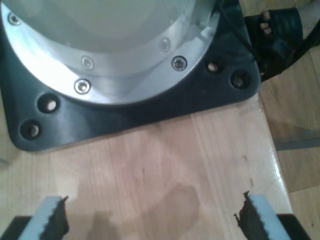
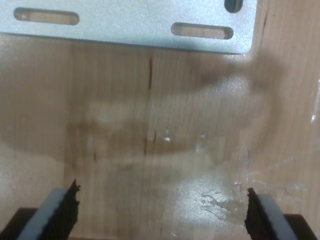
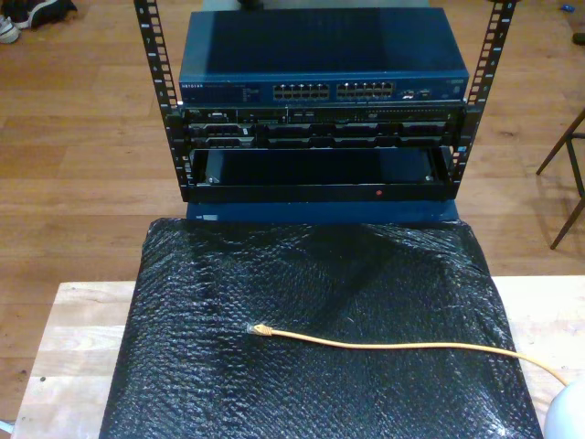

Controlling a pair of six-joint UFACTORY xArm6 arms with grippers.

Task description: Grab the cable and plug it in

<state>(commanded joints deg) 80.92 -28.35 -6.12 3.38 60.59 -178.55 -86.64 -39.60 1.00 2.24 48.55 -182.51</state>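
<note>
The rack [image 3: 320, 137] stands at the top centre of the exterior view, its switch [image 3: 322, 64] showing a row of ports. Below it a black mat [image 3: 311, 293] covers the wooden surface [image 3: 69, 347]. The cable [image 3: 411, 346] lies loose across the mat, running from the lower right edge of the exterior view to its plug [image 3: 260, 328] left of centre. It looks light and limp, likely to sag and swing, while the clear plug seems small, rigid and breakable at its clip; the best hold is probably just behind the plug.

The first end effector [image 1: 152, 217] is wide open over bare wood near an arm base [image 1: 125, 85], holding nothing. The second end effector [image 2: 162, 212] is equally wide open, empty, over wood near a slotted metal plate [image 2: 130, 22].
</note>
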